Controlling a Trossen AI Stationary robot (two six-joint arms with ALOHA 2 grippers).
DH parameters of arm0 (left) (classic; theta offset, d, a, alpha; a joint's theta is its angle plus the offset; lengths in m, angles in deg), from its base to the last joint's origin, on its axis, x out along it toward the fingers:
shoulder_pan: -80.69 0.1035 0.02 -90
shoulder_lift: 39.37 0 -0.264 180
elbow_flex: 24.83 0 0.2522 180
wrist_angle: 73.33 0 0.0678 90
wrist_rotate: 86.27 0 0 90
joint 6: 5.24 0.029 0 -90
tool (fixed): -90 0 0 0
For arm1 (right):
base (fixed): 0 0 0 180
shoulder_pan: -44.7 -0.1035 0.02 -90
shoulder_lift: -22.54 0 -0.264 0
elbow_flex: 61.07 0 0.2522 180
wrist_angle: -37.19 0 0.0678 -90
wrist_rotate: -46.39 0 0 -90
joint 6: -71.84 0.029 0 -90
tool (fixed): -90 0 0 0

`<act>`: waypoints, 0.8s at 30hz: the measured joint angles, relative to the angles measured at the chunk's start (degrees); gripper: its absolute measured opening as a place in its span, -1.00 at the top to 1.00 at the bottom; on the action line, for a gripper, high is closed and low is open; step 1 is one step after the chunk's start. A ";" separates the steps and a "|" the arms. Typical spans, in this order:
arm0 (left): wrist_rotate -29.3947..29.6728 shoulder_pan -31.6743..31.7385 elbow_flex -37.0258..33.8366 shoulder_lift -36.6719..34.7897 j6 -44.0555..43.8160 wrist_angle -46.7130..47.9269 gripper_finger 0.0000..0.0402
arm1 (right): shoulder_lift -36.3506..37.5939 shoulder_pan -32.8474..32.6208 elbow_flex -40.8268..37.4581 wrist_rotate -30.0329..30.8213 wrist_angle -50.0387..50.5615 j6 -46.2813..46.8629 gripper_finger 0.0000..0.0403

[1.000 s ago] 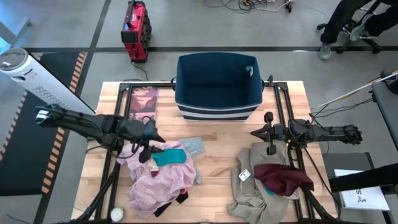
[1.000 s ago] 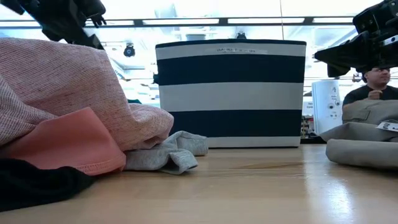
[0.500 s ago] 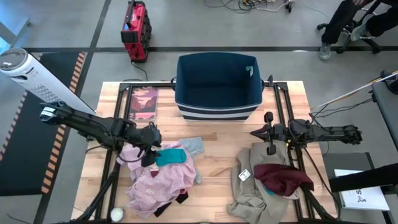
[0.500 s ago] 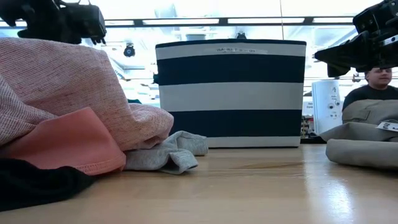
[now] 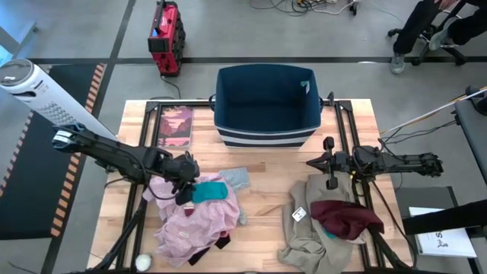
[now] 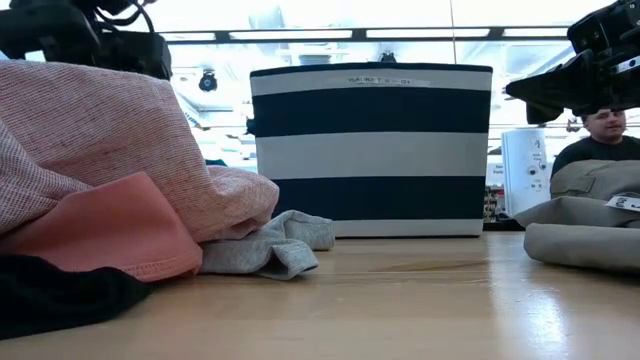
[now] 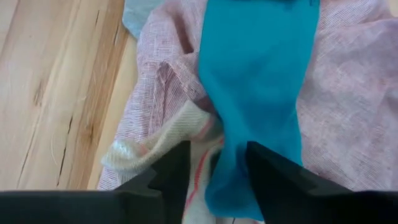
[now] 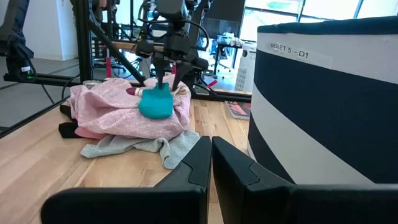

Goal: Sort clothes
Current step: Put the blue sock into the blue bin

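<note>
A: The left gripper is seen parted, fingers straddling the teal piece atop the pale pink shirt on the surface; nothing is clamped yet.

B: Shirt fabric could be pinched along with it. The navy bin is seen empty.

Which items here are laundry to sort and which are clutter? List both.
Laundry: teal piece, pale pink shirt, light blue-grey piece, black piece, maroon piece, khaki-beige piece.
Clutter: book, navy striped bin.
</note>
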 joint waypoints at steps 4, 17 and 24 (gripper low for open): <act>-0.01 0.00 0.11 0.58 0.92 0.00 0.65 | 0.01 0.00 0.00 0.02 0.00 0.00 1.00; 2.00 -0.02 7.29 0.43 7.61 -5.28 0.99 | 0.00 0.01 0.00 -0.01 0.00 0.02 1.00; 9.38 0.67 11.15 0.29 15.42 -10.09 1.00 | 0.00 0.00 -0.09 0.04 -0.39 0.02 1.00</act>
